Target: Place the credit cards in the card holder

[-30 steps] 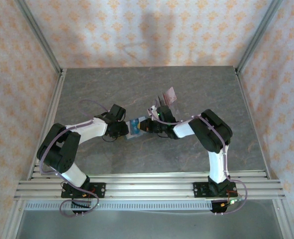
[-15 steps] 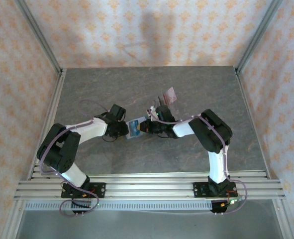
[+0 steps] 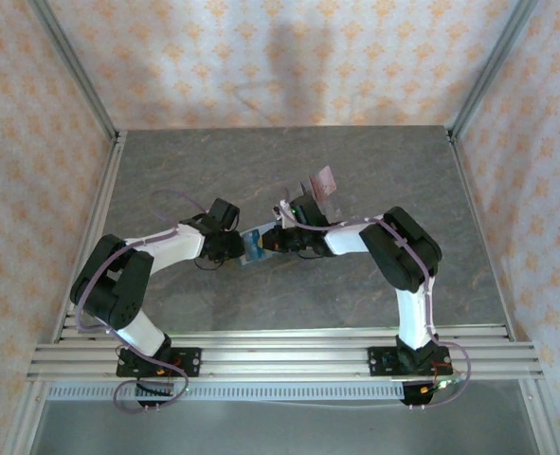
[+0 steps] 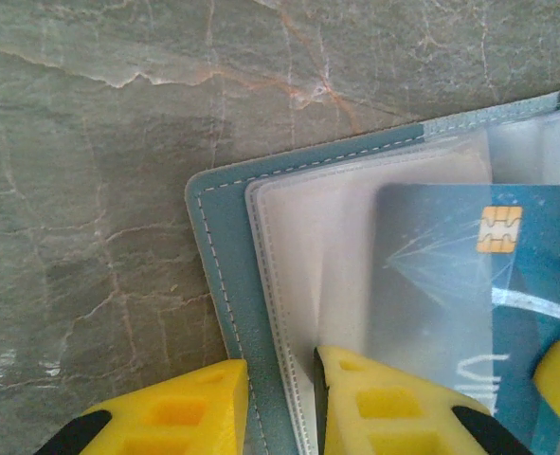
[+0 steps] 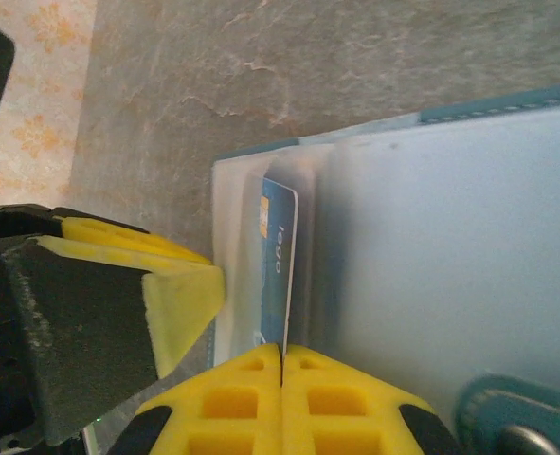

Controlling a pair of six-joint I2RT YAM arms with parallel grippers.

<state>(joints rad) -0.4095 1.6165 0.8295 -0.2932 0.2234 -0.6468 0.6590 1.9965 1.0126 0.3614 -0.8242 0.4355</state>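
Observation:
The teal card holder [image 4: 218,246] lies open on the table, its clear sleeves facing up. My left gripper [image 4: 281,365] is part open over its near edge, with the cover and a sleeve between the yellow fingers. A blue credit card [image 4: 450,284] with a gold chip sits partly inside a clear sleeve. My right gripper [image 5: 281,353] is shut on that card's [image 5: 278,256] edge, close to the holder [image 5: 488,109]. From above, both grippers meet at the holder [image 3: 254,245], left gripper [image 3: 237,246] and right gripper [image 3: 272,242]. A pink credit card [image 3: 325,179] stands behind them.
The pink card leans in a clear plastic rack [image 3: 305,196] just behind the right wrist. Grey marbled tabletop [image 3: 213,161] surrounds the work spot. Metal frame posts [image 3: 104,133] and patterned walls enclose it on three sides.
My right gripper has only shifted and turned slightly, still holding the blue card at the holder. The left arm has stayed still.

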